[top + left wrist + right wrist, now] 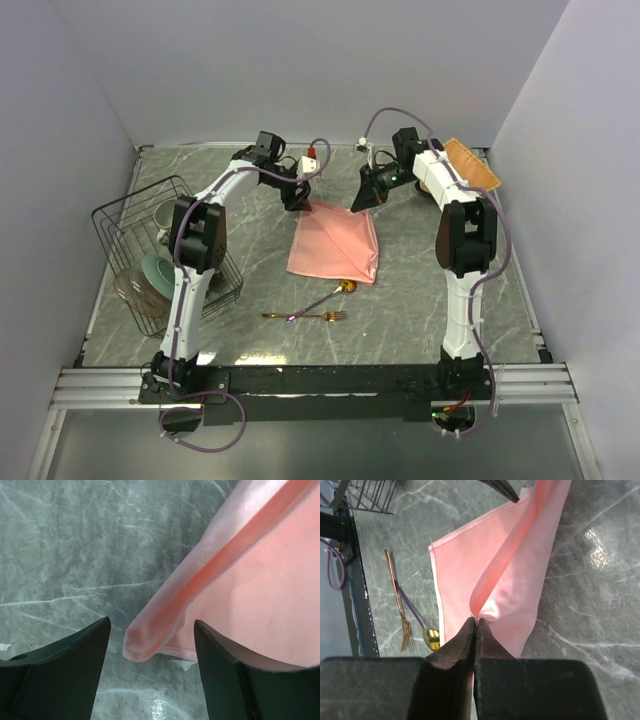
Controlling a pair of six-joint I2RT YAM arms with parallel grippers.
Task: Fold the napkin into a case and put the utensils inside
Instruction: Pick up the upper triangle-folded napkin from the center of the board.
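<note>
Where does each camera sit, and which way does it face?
Top external: high above and behind, looking down at the table; left arm and right arm show.
Left wrist: on the left arm, looking past the open left claw at the napkin's corner.
Right wrist: on the right arm, looking along the right claw, shut on the napkin.
All share the napkin.

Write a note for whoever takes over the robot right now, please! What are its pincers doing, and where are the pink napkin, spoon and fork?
Left pincer: open, fingers on either side of a far corner of the napkin, not pinching it.
Right pincer: shut on the napkin's far edge, holding it up off the table.
Spoon and fork: lying crossed on the table, between the napkin and the arm bases, not gripped.
Done: the right side of the cloth is grasped.
Left to do: grip with the left pincer, fold the napkin into its pocket, then slip the spoon and fork inside.
</note>
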